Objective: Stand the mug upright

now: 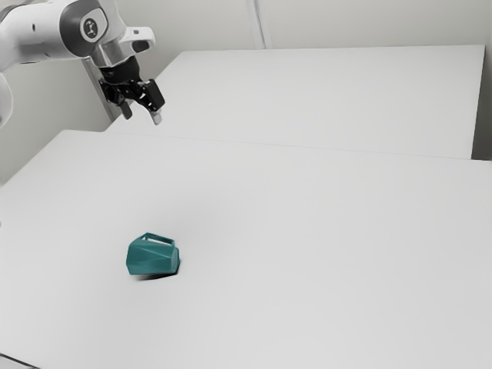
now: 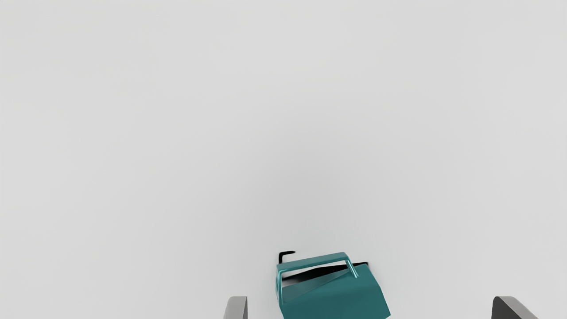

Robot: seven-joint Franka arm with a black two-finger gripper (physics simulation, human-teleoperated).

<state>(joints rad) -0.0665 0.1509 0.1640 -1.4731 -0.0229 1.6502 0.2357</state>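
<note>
Exterior view: the arm (image 1: 42,38) is cut off by the left edge; its round mark is too small to be read. The inner faces of the jaws (image 1: 142,117) are too small to be made out. The side of the mug (image 1: 152,258) lying against the desk (image 1: 307,261) is hidden beneath its body. The desk is cropped by the frame, as is a dark line (image 1: 19,360) at lower left, unidentified.

Wrist view: the mug's body is cut by the edge; the jaws are cropped behind their tips.
</note>
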